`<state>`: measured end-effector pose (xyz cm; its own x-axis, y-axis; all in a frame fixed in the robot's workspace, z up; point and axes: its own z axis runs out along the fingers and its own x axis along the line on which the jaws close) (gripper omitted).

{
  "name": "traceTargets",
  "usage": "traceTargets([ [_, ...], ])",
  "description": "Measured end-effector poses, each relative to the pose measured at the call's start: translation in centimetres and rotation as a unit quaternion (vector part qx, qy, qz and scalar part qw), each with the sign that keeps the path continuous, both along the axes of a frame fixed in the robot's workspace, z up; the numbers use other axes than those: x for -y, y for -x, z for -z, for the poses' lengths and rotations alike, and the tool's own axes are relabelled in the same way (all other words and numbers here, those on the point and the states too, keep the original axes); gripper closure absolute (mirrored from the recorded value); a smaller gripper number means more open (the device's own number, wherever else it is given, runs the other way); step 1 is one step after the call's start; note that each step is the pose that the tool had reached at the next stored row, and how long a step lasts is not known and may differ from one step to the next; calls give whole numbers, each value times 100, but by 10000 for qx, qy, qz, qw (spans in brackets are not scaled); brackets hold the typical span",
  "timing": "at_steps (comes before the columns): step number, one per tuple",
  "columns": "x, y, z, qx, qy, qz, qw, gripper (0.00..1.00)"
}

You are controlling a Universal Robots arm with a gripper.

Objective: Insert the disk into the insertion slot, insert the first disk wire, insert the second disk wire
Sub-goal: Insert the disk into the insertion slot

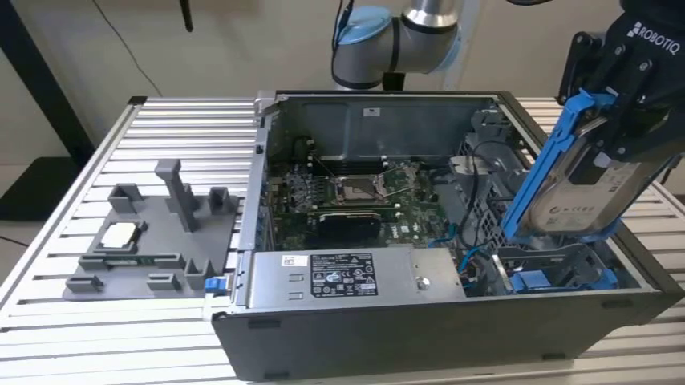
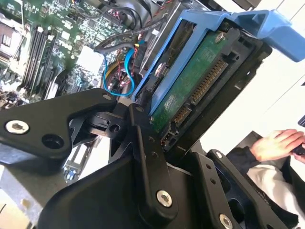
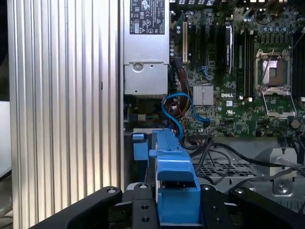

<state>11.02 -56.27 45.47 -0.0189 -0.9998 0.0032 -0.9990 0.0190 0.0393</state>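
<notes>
Disk, pinched at its upper end between the fingers, hangs about upright below them, its lower edge at the mouth of the insertion slot. A tilt would be risky: an edge could jam there or snag the cables alongside.

The disk, a silver drive with a white label in a blue carrier, stands about upright. The gripper clamps its upper end. Its lower end is close over the insertion slot, a grey bay with blue rails.
</notes>
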Motion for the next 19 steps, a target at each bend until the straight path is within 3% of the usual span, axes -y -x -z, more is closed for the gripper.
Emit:
traceTargets([
  [9,0,-9,78,0,1,0,10000,68],
  [19,0,-54,248,0,1,-1,10000,68],
])
